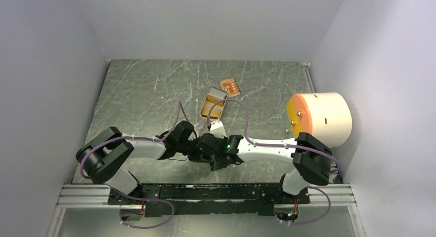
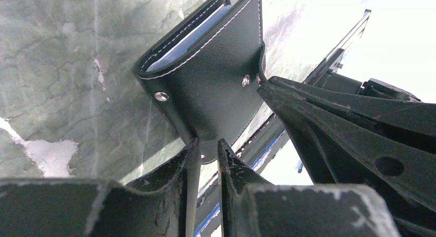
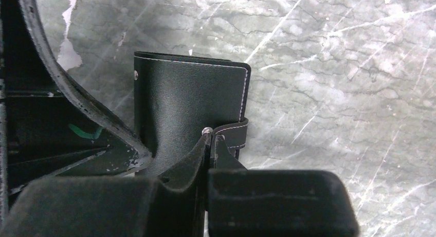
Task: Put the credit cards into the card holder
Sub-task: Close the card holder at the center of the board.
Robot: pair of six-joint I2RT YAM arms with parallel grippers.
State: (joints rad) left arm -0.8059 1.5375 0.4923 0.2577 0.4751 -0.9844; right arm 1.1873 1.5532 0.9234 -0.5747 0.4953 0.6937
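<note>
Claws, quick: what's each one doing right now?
Left claw: closed on the holder, at its bottom edge.
Right claw: closed, apparently pinching the holder's snap tab.

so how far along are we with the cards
Nothing looks stowed: the tan-orange card lies on the table beside the tin. In hand: the left gripper pinches the card holder at its lower edge, the right gripper its snap tab. Left: open it, fetch and insert the cards.
</note>
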